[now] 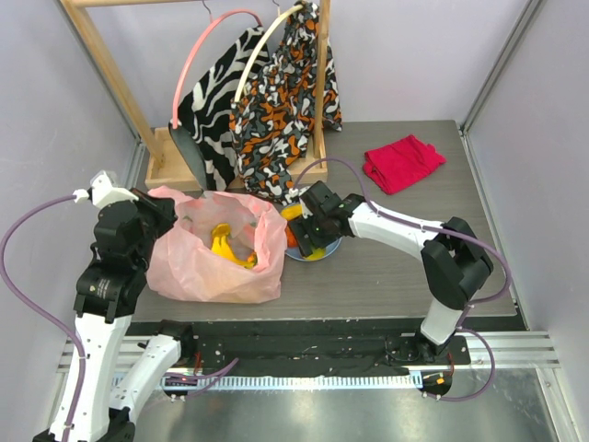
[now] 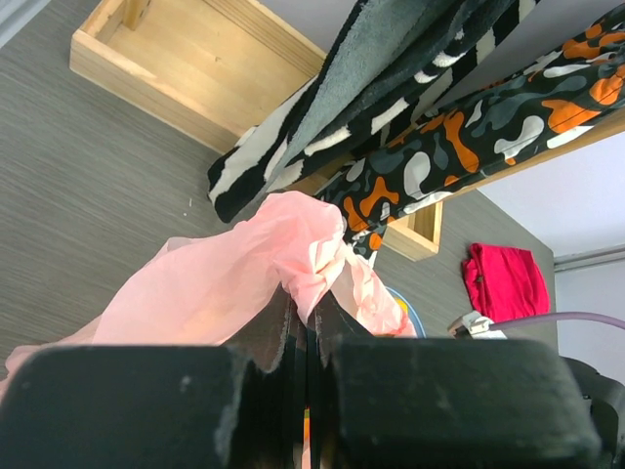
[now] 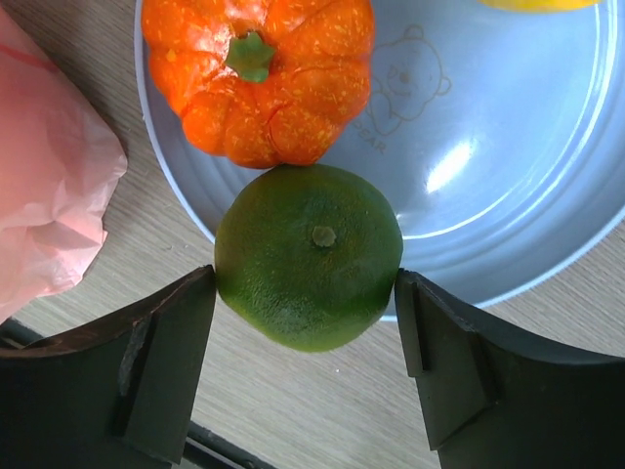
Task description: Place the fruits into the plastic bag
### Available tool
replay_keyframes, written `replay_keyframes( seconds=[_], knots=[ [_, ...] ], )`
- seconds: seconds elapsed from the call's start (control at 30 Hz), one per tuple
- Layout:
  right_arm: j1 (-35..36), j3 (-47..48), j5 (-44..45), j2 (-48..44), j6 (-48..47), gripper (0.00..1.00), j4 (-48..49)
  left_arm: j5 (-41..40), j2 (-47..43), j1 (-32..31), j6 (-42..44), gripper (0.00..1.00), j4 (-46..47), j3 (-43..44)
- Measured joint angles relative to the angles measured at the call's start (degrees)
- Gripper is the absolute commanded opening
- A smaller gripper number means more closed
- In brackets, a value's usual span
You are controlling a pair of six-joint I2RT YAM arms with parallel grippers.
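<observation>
The pale-pink plastic bag point(image 1: 216, 262) lies open at the left, with the yellow bananas point(image 1: 230, 247) inside. My left gripper point(image 1: 167, 216) is shut on the bag's rim point(image 2: 312, 264) and holds it up. My right gripper point(image 3: 305, 283) is over the near edge of the blue plate point(image 3: 508, 176). Its fingers point(image 3: 166, 352) press both sides of the green round fruit point(image 3: 309, 256). The orange fruit point(image 3: 259, 73) lies on the plate, touching the green one. In the top view the right gripper point(image 1: 308, 235) hides most of the plate. No red apple shows.
A wooden rack point(image 1: 166, 157) with a black-and-white garment point(image 1: 216, 92) and an orange-and-black garment point(image 1: 285, 101) stands at the back left. A folded red cloth point(image 1: 402, 163) lies at the back right. A yellow object point(image 3: 537, 3) sits at the plate's far side.
</observation>
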Motion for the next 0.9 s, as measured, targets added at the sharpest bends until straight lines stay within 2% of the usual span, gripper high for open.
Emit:
replay_keyframes(
  seconds=[0.17,0.27,0.3,0.33,0.47,0.6,0.67,0.9],
  knots=[
    [0.0,0.04,-0.28,1.92,-0.59,0.81,1.14,0.0,0.0,0.0,0.0,0.0,-0.39,0.0],
    [0.0,0.31,-0.28,2.43,-1.05,0.7,1.38,-0.15,-0.04,0.0,0.0,0.0,-0.42,0.0],
    [0.0,0.39,-0.28,2.49,-1.16,0.58,1.4,-0.22,-0.11,0.0,0.0,0.0,-0.44,0.0],
    [0.0,0.46,-0.31,2.56,-1.27,0.53,1.42,-0.33,-0.17,-0.02,0.0,0.0,-0.44,0.0],
    [0.0,0.48,-0.15,2.56,-1.66,0.42,1.42,-0.57,-0.26,0.0,0.0,0.0,-0.46,0.0],
    [0.0,0.15,2.8,1.99,-1.53,0.25,1.36,-0.68,-0.26,0.0,0.0,0.0,-0.42,0.0],
    [-0.09,-0.94,4.52,0.52,-1.42,0.19,0.92,-0.83,-0.31,0.0,0.02,0.0,-0.42,0.0],
    [-3.48,-5.16,9.27,-11.78,-0.33,0.13,-0.98,-1.01,-1.11,0.0,0.04,0.0,-0.7,0.0]
  ],
)
